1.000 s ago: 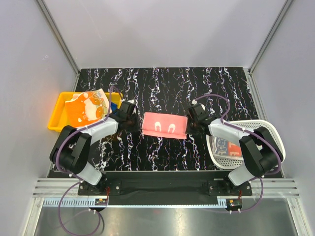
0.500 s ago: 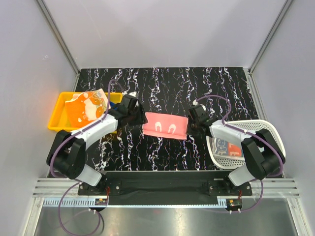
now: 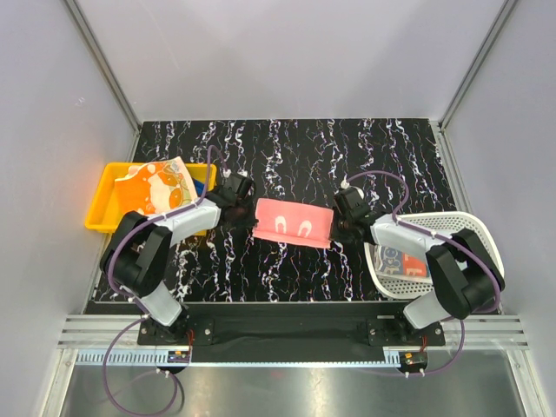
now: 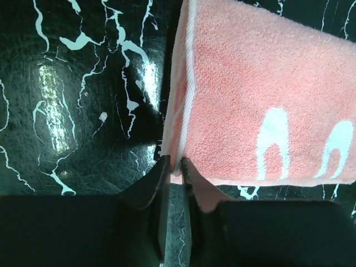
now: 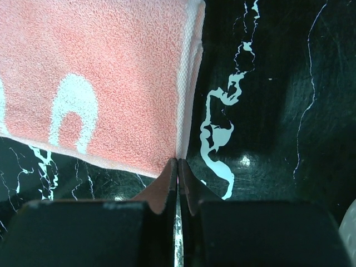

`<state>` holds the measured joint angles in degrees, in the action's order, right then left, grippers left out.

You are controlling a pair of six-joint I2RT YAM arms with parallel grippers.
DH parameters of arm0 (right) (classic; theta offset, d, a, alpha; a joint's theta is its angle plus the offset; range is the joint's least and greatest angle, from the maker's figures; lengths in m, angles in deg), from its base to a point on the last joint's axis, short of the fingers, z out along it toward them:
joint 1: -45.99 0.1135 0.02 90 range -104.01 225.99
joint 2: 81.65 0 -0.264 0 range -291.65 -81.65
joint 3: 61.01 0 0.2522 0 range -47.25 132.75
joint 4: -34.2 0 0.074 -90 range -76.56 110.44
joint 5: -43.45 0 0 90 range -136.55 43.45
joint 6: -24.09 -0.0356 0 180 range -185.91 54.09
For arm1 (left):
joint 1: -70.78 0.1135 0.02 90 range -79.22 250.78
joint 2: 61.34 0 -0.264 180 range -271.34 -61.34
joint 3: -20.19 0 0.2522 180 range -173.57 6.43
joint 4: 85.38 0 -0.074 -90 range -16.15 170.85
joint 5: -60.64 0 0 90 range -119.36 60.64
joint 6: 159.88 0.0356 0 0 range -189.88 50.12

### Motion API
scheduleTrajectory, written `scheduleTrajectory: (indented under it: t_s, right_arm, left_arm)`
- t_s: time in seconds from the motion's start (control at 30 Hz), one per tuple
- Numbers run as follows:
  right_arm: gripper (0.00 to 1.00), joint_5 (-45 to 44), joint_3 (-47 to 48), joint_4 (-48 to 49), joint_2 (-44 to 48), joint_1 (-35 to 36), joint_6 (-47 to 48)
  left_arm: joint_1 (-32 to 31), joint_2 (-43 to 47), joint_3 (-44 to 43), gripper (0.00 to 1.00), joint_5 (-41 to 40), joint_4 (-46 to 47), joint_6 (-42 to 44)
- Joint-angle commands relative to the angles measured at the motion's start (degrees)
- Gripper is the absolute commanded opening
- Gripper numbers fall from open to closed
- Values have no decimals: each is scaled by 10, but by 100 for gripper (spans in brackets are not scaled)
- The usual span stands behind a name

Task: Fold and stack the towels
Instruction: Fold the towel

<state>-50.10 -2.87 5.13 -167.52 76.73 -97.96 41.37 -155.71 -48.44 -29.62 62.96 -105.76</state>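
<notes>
One folded pink towel (image 3: 293, 222) is laid mid-tabletop (image 3: 287, 148), long axis left to right. Its left end is pinched by the left pincer (image 4: 175, 162), and its right end by the closed right pincer (image 5: 177, 161). One orange towel (image 3: 156, 189) is noted in the tray (image 3: 100, 204) at the left edge, and one printed towel (image 3: 401, 259) in the basket (image 3: 473, 230) at the right edge.

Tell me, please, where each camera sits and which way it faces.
Top external: above and behind the bases, looking down on the table; left arm and right arm show.
Left wrist: on its arm, looking down past the left gripper at the pink towel's edge.
Right wrist: likewise, the right gripper at the opposite edge.
Shared: all see the pink towel.
</notes>
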Motion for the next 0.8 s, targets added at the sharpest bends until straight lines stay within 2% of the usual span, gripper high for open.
scheduleTrajectory:
  t_s: [0.0,0.03,0.1,0.37,0.57,0.77]
  right_arm:
    - [5,1,1,3,28,8,-8]
    - [5,3,1,1,32,8,-8]
    - [4,3,4,-9,46,8,-7]
    - [4,9,-16,-9,60,11,-14]
    - [3,29,-60,45,24,15,-35]
    - [3,35,-90,64,38,34,-55]
  left_arm:
    - [-3,6,-1,13,-23,10,4]
    - [-3,7,-1,6,-24,6,5]
    - [-3,14,2,0,-26,3,7]
    - [-4,35,25,0,-34,-11,5]
    - [-5,23,51,0,-33,-4,5]
    - [-4,29,67,0,-30,-8,6]
